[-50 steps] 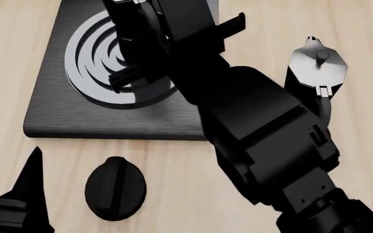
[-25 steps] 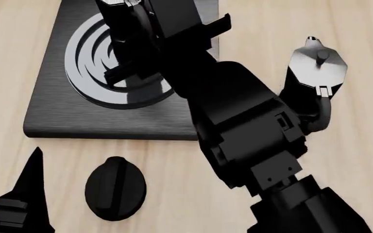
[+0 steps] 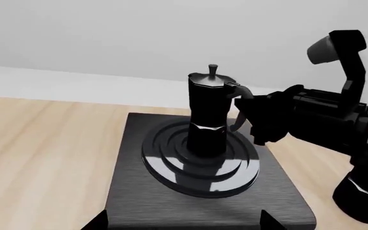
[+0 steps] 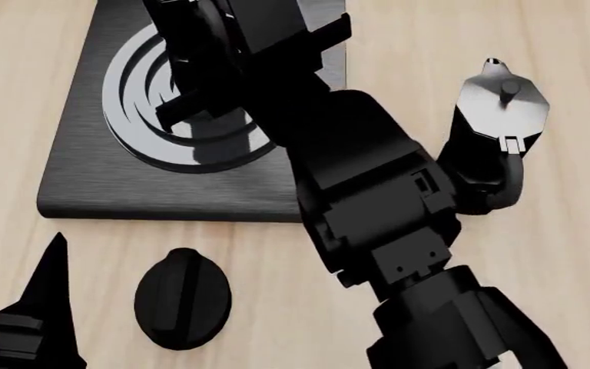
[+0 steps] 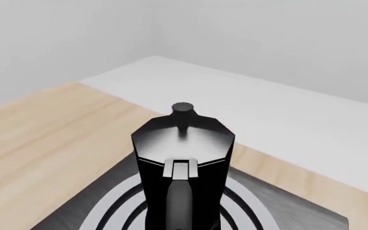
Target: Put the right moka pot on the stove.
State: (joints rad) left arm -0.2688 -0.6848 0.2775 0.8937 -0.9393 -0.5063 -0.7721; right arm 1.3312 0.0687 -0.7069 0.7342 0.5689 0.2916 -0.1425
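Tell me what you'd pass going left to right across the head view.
Left gripper → black oval knob → stove → right arm → moka pot standing on the table.

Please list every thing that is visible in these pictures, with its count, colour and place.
moka pot: 1, black, upright on the stove's ring burner
second moka pot: 1, black with grey lid, on the table to the right of the stove
stove: 1, dark grey slab with silver rings, on the table
knob: 1, black oval, in front of the stove
table: 1, light wood
right gripper: 1, black, at the burner pot's handle, grip unclear
left gripper: 1, black, open, near the stove
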